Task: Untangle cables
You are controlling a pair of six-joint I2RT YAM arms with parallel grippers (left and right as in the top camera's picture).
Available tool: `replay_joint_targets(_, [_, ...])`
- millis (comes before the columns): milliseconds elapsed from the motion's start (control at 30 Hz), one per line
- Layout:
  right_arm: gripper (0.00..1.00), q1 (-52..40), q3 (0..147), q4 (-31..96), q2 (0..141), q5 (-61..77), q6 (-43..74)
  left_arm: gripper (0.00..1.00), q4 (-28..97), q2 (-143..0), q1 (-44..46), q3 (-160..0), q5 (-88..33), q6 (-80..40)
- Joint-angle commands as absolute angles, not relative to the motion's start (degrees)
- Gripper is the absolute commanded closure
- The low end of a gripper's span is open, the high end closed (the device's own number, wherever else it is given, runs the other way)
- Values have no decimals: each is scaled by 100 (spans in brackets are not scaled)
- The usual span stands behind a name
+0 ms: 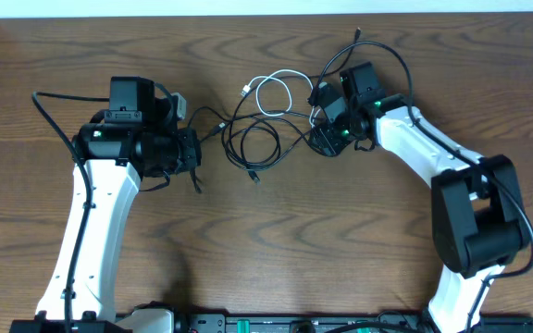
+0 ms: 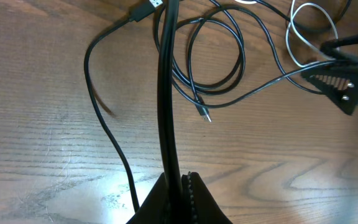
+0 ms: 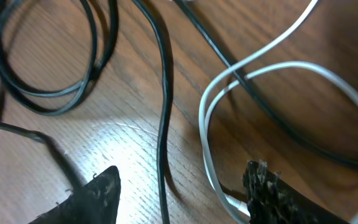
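Note:
Thin black cables [image 1: 251,141] lie coiled on the wood between the arms, and a white cable [image 1: 277,89] loops just behind them. My left gripper [image 1: 195,148] is left of the tangle. In the left wrist view it [image 2: 182,190] is shut on a black cable [image 2: 165,87] that runs away towards the coil [image 2: 219,56]. My right gripper [image 1: 320,129] sits at the right edge of the tangle. In the right wrist view it [image 3: 182,190] is open, low over the table, with a black cable [image 3: 164,93] and the white cable [image 3: 211,155] between its fingers. The white cable touches the right finger.
A black cable with a USB plug [image 2: 148,9] curves along the left of the held cable. A small plug end [image 2: 204,114] lies loose by the coil. The right gripper's fingers [image 2: 344,81] show at the right edge of the left wrist view. The table's far edge [image 1: 266,11] is behind.

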State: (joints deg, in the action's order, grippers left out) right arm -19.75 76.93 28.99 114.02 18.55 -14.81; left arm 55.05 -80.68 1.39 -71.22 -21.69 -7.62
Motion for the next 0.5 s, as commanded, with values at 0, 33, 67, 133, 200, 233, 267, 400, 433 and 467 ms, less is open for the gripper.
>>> replay_joint_targets(0, [44, -1999, 7712, 2915, 11561, 1835, -1538, 92, 5505, -8084, 139, -7146, -2134, -731])
replay_joint_targets(33, [45, -1999, 7712, 2910, 11561, 1837, -1505, 92, 5505, -8084, 139, -7146, -2137, -731])
replay_joint_targets(67, [46, -2003, 7717, 2897, 11544, 1879, -1450, 92, 5502, -8084, 139, -7146, -2134, -731])
replay_joint_targets(133, [44, -2012, 7717, 2906, 11474, 1977, -1415, 92, 5502, -8084, 139, -7146, -2134, -731])
replay_joint_targets(200, [43, -2014, 7721, 2930, 11306, 2123, -1413, 92, 5502, -8084, 139, -7146, -2134, -731])
replay_joint_targets(233, [42, -2014, 7721, 2939, 11183, 2185, -1415, 92, 5502, -8084, 139, -7146, -2134, -731])
replay_joint_targets(267, [41, -2014, 7721, 2939, 11085, 2200, -1413, 92, 5500, -8084, 139, -7146, -2134, -731])
replay_joint_targets(400, [29, -2012, 7721, 2895, 10342, 2202, -1422, 92, 5500, -8084, 139, -7146, -2134, -731])
replay_joint_targets(433, [29, -2012, 7721, 2849, 10186, 2198, -1437, 92, 5498, -8084, 139, -7146, -2134, -731])
replay_joint_targets(467, [30, -1999, 7721, 2753, 9950, 2196, -1444, 92, 5498, -8084, 139, -7146, -2134, -731])
